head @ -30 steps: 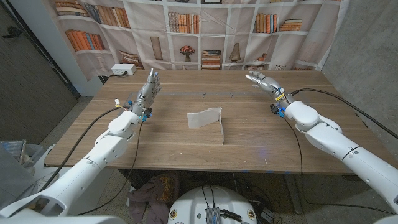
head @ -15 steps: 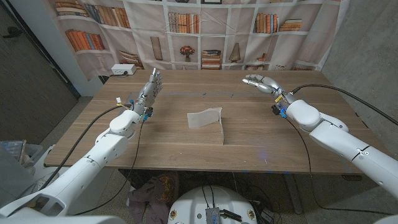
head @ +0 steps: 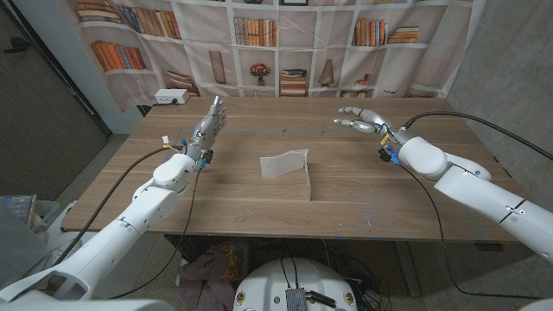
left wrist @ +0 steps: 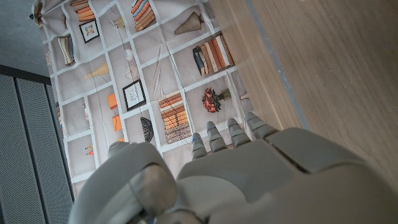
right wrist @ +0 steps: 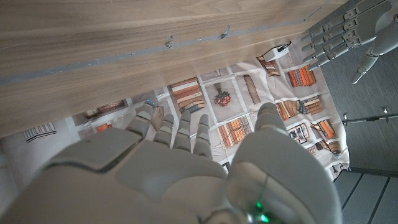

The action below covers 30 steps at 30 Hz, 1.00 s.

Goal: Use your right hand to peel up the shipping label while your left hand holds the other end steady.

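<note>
A white shipping label (head: 285,163) stands on edge near the middle of the wooden table (head: 242,199), bent at its right end. My right hand (head: 359,120) hovers at the table's back right, fingers spread toward the middle, holding nothing, well apart from the label. My left hand (head: 208,122) stands upright at the back left, fingers together and pointing away, empty and far from the label. In the right wrist view my own right hand (right wrist: 180,168) is in the foreground, and my left hand (right wrist: 341,28) appears across the table.
A white power strip (head: 172,98) sits at the table's far left corner. A bookshelf-printed curtain (head: 285,43) hangs behind the table. Black cables (head: 436,128) trail from both wrists over the wood.
My right hand has swung leftward and slightly down toward the table's middle, its fingers turning to point left. The left hand and the label have stayed put.
</note>
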### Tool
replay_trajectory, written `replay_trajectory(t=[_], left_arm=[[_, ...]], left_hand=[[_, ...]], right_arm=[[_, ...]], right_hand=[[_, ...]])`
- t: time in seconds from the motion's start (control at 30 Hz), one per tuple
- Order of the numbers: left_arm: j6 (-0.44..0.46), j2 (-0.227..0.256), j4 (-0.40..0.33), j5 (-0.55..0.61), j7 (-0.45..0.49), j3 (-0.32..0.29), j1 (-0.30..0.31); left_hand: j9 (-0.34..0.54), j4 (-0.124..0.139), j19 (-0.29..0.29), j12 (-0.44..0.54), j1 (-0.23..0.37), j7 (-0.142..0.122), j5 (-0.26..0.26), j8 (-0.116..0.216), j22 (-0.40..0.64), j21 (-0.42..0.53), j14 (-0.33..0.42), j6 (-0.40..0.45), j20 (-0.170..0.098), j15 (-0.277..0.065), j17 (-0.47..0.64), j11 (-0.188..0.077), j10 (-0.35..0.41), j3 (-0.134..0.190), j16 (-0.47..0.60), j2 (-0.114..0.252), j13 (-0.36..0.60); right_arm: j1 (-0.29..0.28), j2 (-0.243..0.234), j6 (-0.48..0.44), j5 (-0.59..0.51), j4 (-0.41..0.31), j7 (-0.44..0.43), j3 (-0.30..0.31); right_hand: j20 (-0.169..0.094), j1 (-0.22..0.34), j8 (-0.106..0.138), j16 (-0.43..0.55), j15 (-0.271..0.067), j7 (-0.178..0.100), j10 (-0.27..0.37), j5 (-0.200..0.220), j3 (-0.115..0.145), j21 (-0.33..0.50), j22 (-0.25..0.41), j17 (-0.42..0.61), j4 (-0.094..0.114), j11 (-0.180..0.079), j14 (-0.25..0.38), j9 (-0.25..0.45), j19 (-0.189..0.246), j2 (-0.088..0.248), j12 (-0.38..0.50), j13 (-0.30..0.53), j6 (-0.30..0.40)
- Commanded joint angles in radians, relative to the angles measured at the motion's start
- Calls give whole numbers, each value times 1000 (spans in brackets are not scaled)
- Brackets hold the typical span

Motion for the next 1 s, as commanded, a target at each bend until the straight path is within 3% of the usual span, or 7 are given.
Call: replay_trajectory(t=[0.03, 0.33, 0.63, 0.77, 1.0], left_arm=[[8, -1, 10, 4, -8, 7, -14], [26, -7, 22, -6, -25, 15, -37], [23, -6, 31, 0, -33, 21, -45], [18, -7, 34, 0, -39, 22, -49], [13, -8, 31, 0, -33, 20, -43]], left_hand=[[3, -4, -4, -6, 14, -2, 8, -2, 2, 2, -16, 10, 3, -46, 5, 1, -10, 7, -8, 8, 4], [4, -9, -9, -9, 29, -3, 6, -3, 3, 0, -26, 13, 7, -41, 5, 4, -15, 15, -11, 18, 5], [4, -12, -10, -10, 39, -3, 4, -3, 3, -1, -29, 16, 9, -34, 5, 6, -15, 21, -12, 26, 6], [4, -13, -10, -10, 43, -2, 3, -3, 3, -1, -30, 16, 8, -34, 5, 4, -14, 23, -12, 28, 6], [4, -15, -10, -10, 49, -3, 1, -5, 3, -1, -30, 15, 9, -33, 6, 3, -13, 26, -12, 32, 7]], right_arm=[[-16, -36, -96, -61, -77, -1, -7], [-27, -30, -117, -59, -103, -1, -6], [-24, -33, -144, -81, -136, 8, -19], [-32, -15, -134, -37, -134, 12, -6], [-2, -42, -242, -201, -208, -5, -76]], right_hand=[[3, 4, 17, 0, 3, -6, -5, 2, 0, -9, 4, 3, 2, 3, -10, 6, -5, -3, -3, 0, 42], [-8, -3, 36, 4, 6, 21, 9, -3, -5, -15, 4, 3, 6, 13, -5, 11, 4, -8, 3, -5, 94], [-9, -8, 36, 5, 8, 37, 18, -6, -9, -16, 5, 3, 8, 20, -1, 14, 12, -12, 6, -7, 97], [-11, -13, 36, 8, 12, 44, 23, -9, -12, -15, 5, 3, 10, 23, 7, 15, 20, -16, 8, -8, 98], [-17, -17, 35, 10, 13, 48, 32, -11, -15, -14, 5, 3, 12, 24, 13, 16, 30, -19, 11, -10, 97]])
